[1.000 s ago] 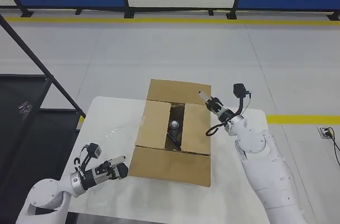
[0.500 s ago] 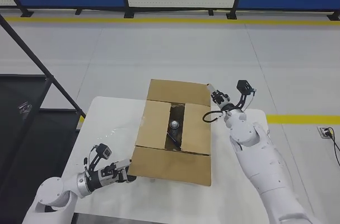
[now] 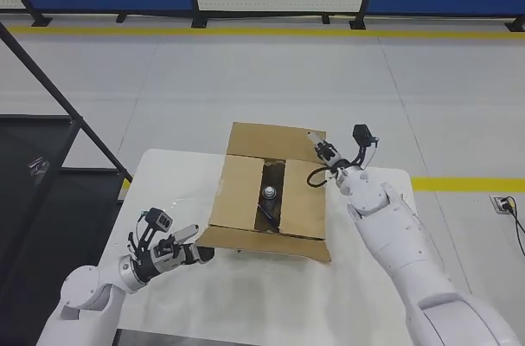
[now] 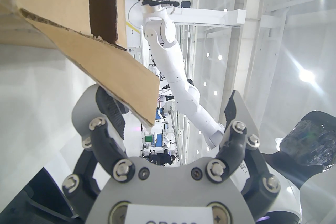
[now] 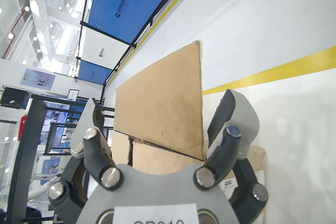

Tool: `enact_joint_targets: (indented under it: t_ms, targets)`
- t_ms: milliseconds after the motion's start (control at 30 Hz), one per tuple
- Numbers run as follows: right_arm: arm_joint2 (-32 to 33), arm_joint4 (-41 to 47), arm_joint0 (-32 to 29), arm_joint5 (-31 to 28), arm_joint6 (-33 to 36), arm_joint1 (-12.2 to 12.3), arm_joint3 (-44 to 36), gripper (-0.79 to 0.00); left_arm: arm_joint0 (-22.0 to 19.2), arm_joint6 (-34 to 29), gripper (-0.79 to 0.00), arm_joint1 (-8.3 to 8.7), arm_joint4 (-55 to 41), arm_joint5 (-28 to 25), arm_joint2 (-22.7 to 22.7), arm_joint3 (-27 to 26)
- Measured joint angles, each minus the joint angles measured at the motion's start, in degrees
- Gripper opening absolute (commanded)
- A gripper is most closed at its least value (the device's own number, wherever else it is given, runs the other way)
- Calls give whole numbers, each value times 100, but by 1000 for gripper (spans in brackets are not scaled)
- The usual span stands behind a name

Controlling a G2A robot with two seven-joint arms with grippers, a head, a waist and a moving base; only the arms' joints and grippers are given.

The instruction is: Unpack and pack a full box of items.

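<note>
A brown cardboard box (image 3: 245, 190) stands mid-table with its top flaps partly parted. Through the gap shows a dark bottle-like item (image 3: 267, 194). My left gripper (image 3: 198, 253) is at the near-left corner of the near flap (image 3: 262, 246). In the left wrist view this gripper (image 4: 170, 107) is open, with the flap's corner (image 4: 126, 78) between its fingers and resting against one finger (image 4: 110, 107). My right gripper (image 3: 318, 148) is at the far-right corner of the far flap (image 3: 275, 138). It is open (image 5: 160, 114), with the flap's edge (image 5: 162, 99) between its fingers.
The white table (image 3: 167, 182) has bare room to the left and right of the box. A black metal frame (image 3: 63, 121) stands off the table's left side. A yellow line (image 3: 470, 183) runs along the floor on the right.
My left gripper moved in from the table's near-left to the near flap's corner, and that flap now sits skewed. My right gripper shifted slightly along the far flap's right corner.
</note>
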Motion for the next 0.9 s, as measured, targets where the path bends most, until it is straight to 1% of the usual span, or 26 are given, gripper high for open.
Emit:
enact_joint_targets:
  t_ms: [133,300,500,600,900]
  targets:
    - [164,400,127,-598,307,16,324,0,-98,278,0,-10,24,-73,92,31]
    - [265,521,211,-894,362,68,460,0,-230,519,0,-19,71,-84,208,86]
    - [394,697,223,-1301,533,144,440,0,-375,849,0,-40,123,-181,360,131]
    - [474,831,200,-1601,724,189,393,0,-443,1173,0,-54,350,-303,460,142]
    - [648,1155,156,-2344,1539,322,183,0,-642,2078,0,-133,862,-604,868,234]
